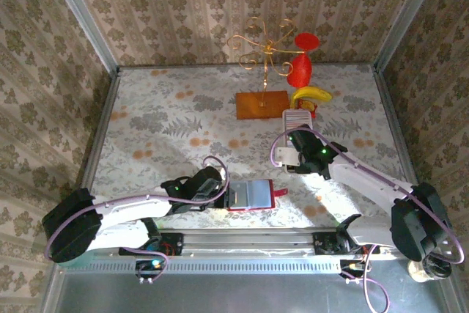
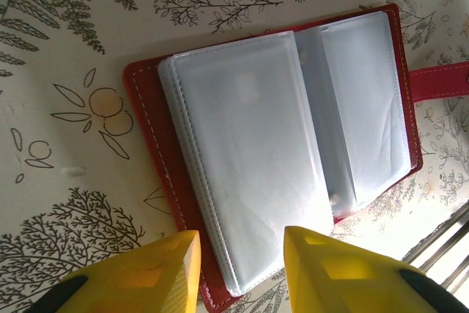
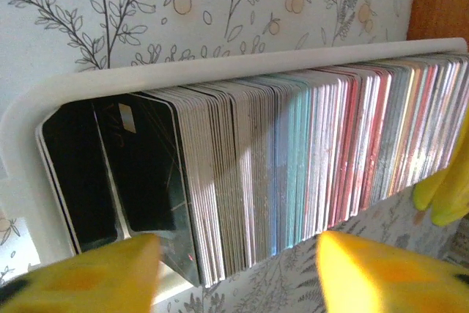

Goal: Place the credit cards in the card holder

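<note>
Clearly the card holder (image 1: 255, 196) lies open on the flowered table (image 1: 168, 122), close to the near edge and about midway between the two arms. Its red cover is underneath, the clear pockets face up, and the snap tab points to the right. The left gripper (image 1: 222, 193) is at the left edge of the holder. Seen from its wrist, the yellow fingers (image 2: 165, 280) stand partly apart, and this edge of the holder runs under them. Whether they press on it or only hang above it, I cannot tell.

Farther away and to the right, the credit cards (image 3: 293, 166) stand on edge in a tight row inside a long white tray (image 3: 220, 67). They are grey and white, then bluish and pinkish, and two black cards lean at one end. The right gripper (image 1: 293, 144) is at the near end of this tray, with its jaws wide and nothing held between them. An orange-brown base (image 1: 261, 104) is just left of the tray, and a yellow banana (image 1: 311, 95) lies at its far end.
</note>
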`<state>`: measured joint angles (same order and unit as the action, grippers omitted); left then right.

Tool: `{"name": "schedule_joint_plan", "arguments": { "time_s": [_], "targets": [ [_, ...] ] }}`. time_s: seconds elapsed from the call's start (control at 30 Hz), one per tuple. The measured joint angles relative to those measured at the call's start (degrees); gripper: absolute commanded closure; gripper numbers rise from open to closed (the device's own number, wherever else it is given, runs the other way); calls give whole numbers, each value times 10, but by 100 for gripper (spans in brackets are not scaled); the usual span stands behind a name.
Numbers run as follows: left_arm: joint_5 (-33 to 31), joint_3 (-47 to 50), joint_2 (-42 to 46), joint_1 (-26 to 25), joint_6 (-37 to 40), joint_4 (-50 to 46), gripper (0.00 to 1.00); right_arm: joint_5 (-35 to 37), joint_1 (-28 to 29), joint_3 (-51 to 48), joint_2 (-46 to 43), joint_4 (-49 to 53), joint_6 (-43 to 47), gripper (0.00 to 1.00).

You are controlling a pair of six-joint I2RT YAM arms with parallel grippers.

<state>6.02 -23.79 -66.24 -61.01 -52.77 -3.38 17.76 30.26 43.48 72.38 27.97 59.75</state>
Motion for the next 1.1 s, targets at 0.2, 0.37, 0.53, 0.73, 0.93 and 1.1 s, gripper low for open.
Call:
{"name": "schedule_joint_plan", "arguments": {
  "time_s": [0.2, 0.37, 0.53, 0.73, 0.93, 1.1],
  "targets": [
    [2, 8, 0, 0, 0, 0, 65, 0, -11, 5, 28, -12, 10, 30],
    [2, 11, 0, 3, 0, 0, 65, 0, -24, 26, 57, -22, 25, 29],
    [2, 18, 9, 7, 0, 0, 65, -2, -25, 44, 83, -7, 36, 28],
    [2, 23, 15, 11, 0, 0, 65, -3, -25, 50, 95, -5, 47, 25],
    [2, 24, 21, 15, 0, 0, 66, -1, -25, 50, 98, -16, 52, 29],
    [2, 24, 23, 16, -2, 0, 67, 1, -26, 43, 98, -45, 61, 41]
  ]
}}
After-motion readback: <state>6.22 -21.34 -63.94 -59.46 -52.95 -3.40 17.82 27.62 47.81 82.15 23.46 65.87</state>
